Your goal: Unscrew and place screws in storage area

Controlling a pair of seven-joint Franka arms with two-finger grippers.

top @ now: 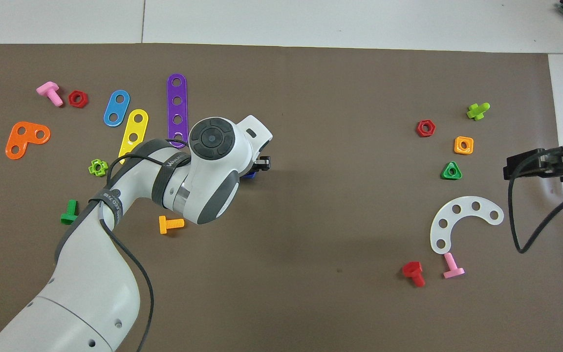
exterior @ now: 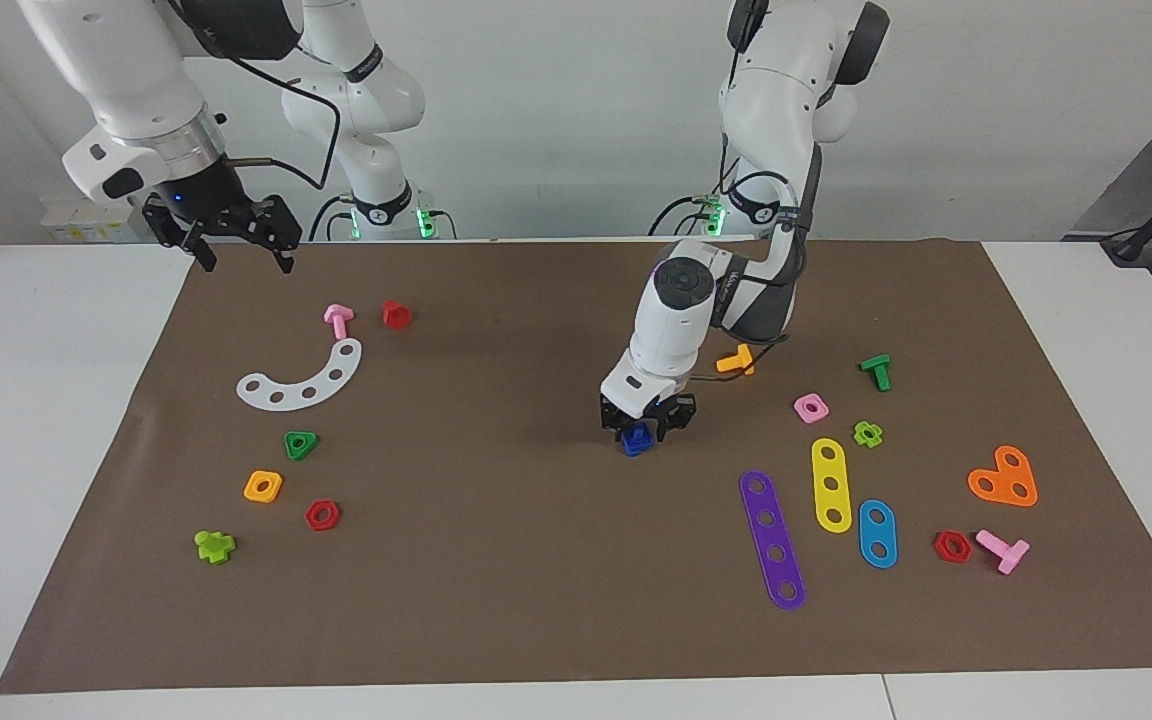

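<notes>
Waiting at the right arm's end, the right gripper hung over the mat's side edge, its pincer spread and holding nothing. Nearer the robots lay a pink screw and a red screw, then the white curved strip that marks the storage area. An orange screw lay near the mat's middle, under the left arm.

Farther out, the left gripper was down at the mat around the dark-blue screw, which stood mid-mat, well apart from the storage area. Whether the pincer actually pinched it could not be told.

Farther still in the storage area lay a green triangular nut, an orange square nut and a red hex nut. Toward the left arm's end lay the yellow strip and the purple strip.
</notes>
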